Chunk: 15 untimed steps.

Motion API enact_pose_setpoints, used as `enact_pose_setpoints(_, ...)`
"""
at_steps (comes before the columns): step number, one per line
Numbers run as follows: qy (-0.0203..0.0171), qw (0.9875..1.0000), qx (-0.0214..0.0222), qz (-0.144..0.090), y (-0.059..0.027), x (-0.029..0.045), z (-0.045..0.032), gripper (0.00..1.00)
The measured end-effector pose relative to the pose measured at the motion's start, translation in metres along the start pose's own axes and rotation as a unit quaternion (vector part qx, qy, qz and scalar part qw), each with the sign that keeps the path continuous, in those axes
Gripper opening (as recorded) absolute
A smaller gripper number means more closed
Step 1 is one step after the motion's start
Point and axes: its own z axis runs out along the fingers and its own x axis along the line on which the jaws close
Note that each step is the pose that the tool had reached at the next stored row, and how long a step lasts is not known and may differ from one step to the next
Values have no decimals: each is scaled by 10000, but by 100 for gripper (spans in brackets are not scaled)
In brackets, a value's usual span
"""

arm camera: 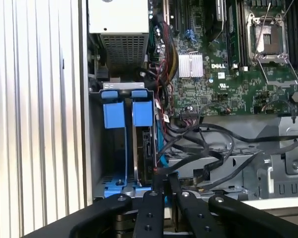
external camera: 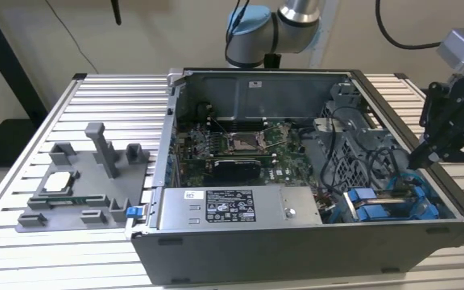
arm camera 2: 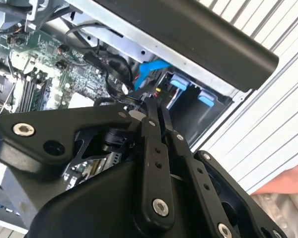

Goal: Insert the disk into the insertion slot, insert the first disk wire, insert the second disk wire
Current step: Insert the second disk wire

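The disk (arm camera: 145, 148) stands on edge in the insertion slot (arm camera: 114, 116), the grey bay with blue tabs in the case's corner (external camera: 385, 204). My gripper (external camera: 420, 163) hangs over the bay's rear end. In both wrist views its fingers (arm camera: 165, 177) are pressed together at the disk's end (arm camera 2: 157, 105), on what looks like the plug of a disk wire. A blue wire (arm camera: 159, 144) runs along the disk toward the fingertips. Black wires (arm camera: 198, 148) loop beside them.
The open computer case (external camera: 296, 241) lies on a slatted metal table (external camera: 55, 266). A labelled power-supply box (external camera: 232, 206) sits beside the bay, with the motherboard (external camera: 240, 145) behind it. A grey fixture (external camera: 87, 181) stands at the exterior view's left. The case wall (arm camera 2: 188, 34) is close to the gripper.
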Motion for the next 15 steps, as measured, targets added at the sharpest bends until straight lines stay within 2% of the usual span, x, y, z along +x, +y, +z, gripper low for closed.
enact_pose_setpoints(5, 2, 10000, 0, 0, 137, -3, -34, 0)
enact_pose_setpoints(11, 1, 10000, 8, 0, 345, 12, -20, 0)
enact_pose_setpoints(13, -1, 10000, 34, -4, 385, 15, -13, 0)
enact_pose_setpoints(15, -6, 9999, 103, -11, 403, 18, 2, 0)
